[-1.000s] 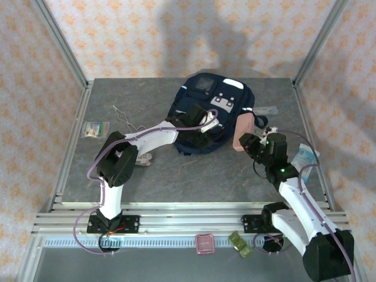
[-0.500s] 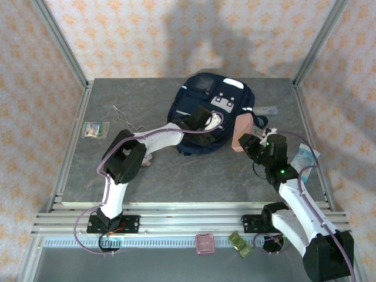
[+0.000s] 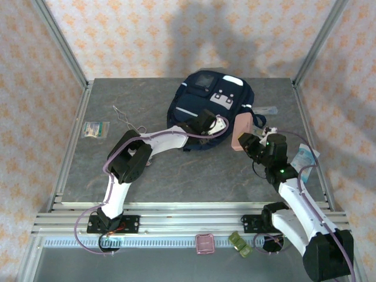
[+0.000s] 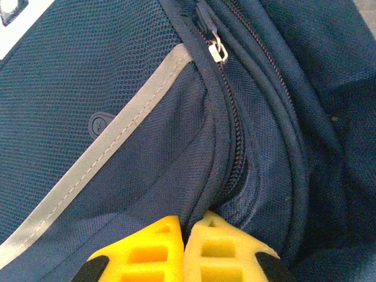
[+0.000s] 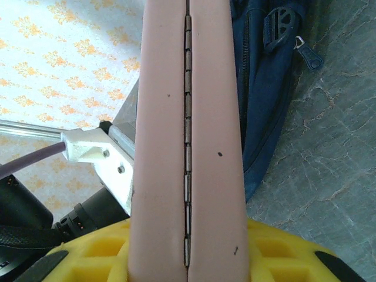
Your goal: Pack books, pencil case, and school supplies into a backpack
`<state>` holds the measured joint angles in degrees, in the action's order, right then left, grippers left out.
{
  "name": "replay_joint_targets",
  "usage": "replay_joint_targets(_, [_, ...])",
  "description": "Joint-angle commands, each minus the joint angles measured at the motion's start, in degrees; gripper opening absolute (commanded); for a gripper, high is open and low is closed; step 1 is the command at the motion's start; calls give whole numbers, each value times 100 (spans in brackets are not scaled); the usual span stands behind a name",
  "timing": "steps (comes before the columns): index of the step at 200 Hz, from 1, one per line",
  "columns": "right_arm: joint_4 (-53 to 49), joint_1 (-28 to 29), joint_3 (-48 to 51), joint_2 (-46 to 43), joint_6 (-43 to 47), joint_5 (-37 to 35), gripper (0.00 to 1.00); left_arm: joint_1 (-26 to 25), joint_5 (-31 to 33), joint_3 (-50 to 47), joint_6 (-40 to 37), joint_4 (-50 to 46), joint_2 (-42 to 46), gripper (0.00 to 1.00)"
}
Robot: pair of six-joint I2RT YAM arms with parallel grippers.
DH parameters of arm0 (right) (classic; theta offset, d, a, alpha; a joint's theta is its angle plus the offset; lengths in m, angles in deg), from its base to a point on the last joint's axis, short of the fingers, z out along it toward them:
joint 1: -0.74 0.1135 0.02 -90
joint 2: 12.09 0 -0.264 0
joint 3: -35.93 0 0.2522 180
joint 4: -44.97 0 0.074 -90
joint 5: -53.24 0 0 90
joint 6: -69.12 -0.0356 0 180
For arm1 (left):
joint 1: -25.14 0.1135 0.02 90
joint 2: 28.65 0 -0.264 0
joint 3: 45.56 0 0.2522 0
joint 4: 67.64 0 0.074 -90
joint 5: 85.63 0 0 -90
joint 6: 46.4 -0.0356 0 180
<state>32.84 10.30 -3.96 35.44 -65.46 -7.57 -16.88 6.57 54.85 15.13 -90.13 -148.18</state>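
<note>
The navy backpack (image 3: 202, 100) lies flat at the back middle of the table. My left gripper (image 3: 207, 122) rests on its near part. In the left wrist view the yellow fingertips (image 4: 164, 235) are pinched shut on a fold of backpack (image 4: 117, 76) fabric beside the zip, with the metal zip pull (image 4: 218, 53) farther up. My right gripper (image 3: 249, 141) is shut on the pink pencil case (image 3: 242, 130), held on edge just right of the backpack. Its hinge line faces the right wrist camera (image 5: 164, 117). A clear supplies packet (image 3: 267, 110) and a white printed packet (image 3: 305, 157) lie at the right. The books are out of view.
A greenish-white flat packet (image 3: 95, 129) and a thin bent wire (image 3: 126, 117) lie at the left of the table. Metal frame posts (image 3: 61, 47) stand at the back corners. A small pink thing (image 3: 204, 242) and a green thing (image 3: 241, 244) sit on the front rail.
My left gripper has slid farther right over the backpack and closed on fabric at the zip. The right arm and pencil case have stayed put.
</note>
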Motion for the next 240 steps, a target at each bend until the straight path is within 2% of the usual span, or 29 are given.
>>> replay_joint_targets(1, [447,-20,88,-7,4,121,17,150,459,409,278,194,164,0])
replay_joint_targets(29, [556,-19,194,49,31,269,16,216,543,809,562,-41,431,0])
replay_joint_targets(79, [1120,203,304,479,184,1132,15,282,547,1432,1008,-360,790,0])
replay_joint_targets(115, [1960,687,175,1249,-67,1246,14,287,571,1653,1244,-428,838,0])
replay_joint_targets(136, [2757,770,-24,1790,-497,1234,14,273,522,1833,1359,-571,797,0])
replay_joint_targets(171, [3184,810,-580,2727,-628,1043,13,265,316,1539,1623,-430,984,0])
replay_joint_targets(186, [3412,811,-621,2867,-792,982,13,264,263,1062,1700,-305,1379,38])
replay_joint_targets(201, [3480,810,-583,2831,-850,829,13,283,236,235,1667,80,1798,60])
replay_joint_targets(217, [3429,806,-584,2758,-819,731,13,323,176,-874,1410,741,2269,72])
replay_joint_targets(240, [3379,802,-629,2740,-784,734,13,501,-262,-1788,1097,1108,2535,81])
